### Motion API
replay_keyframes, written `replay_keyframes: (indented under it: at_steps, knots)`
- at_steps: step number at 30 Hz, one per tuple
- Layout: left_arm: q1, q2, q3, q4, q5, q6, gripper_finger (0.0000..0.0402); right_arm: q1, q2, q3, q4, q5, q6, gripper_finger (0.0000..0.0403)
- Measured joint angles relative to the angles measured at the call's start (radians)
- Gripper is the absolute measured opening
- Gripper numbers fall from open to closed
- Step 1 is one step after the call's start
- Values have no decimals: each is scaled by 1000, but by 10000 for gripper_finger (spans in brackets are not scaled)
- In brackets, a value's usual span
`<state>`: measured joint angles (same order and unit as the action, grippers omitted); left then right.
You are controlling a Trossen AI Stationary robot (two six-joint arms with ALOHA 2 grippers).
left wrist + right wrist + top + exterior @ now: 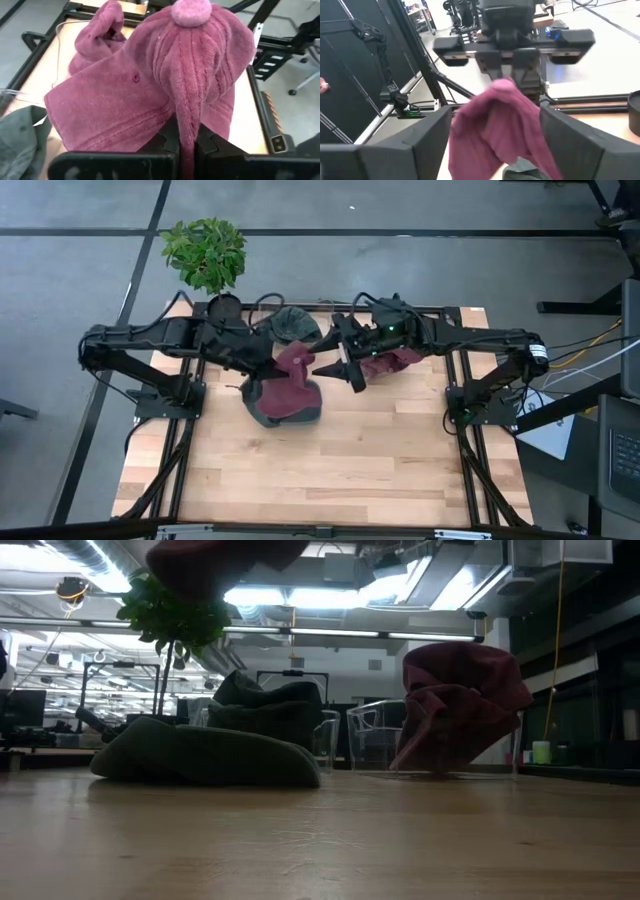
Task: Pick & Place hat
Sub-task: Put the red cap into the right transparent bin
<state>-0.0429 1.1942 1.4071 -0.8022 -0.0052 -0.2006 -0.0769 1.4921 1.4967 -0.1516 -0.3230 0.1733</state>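
Observation:
A maroon hat (150, 85) with a round button on top hangs above the table, and my left gripper (187, 150) is shut on it. In the high view this hat (297, 370) hangs over a grey-green hat (272, 408) that lies flat on the wood. My right gripper (495, 145) is open and level, coming from the table's right. Its two fingers stand on either side of the hanging hat's free end (495, 120). My left gripper pinches a narrow fold of the hat's ribbed crown (187, 127) between its two fingers, coming from the table's left and slanting down. The hat is lifted clear and drapes slack from the fingers. Whether my right gripper's fingers (427, 135) touch the hat, I cannot tell.
A second maroon hat (460, 705) sits in a clear container at the far right. A dark green hat (268, 705) sits in another at the far middle. A potted plant (207, 252) stands at the far left corner. Bare wood (330, 470) fills the near half.

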Motion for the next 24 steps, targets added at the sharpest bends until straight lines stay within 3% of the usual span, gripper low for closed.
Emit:
replay_keyframes:
  at_steps: [8, 18, 24]
  knots:
    - [0, 72, 0, 5, -14, -1, 3, 1, 0, 0, -9, 36, -61, 353]
    - [0, 122, 0, 63, -134, -15, 3, 1, 0, 0, -92, 129, -56, 352]
    - [0, 122, 0, 122, -133, 9, 3, 1, 0, 0, -131, 140, -49, 352]
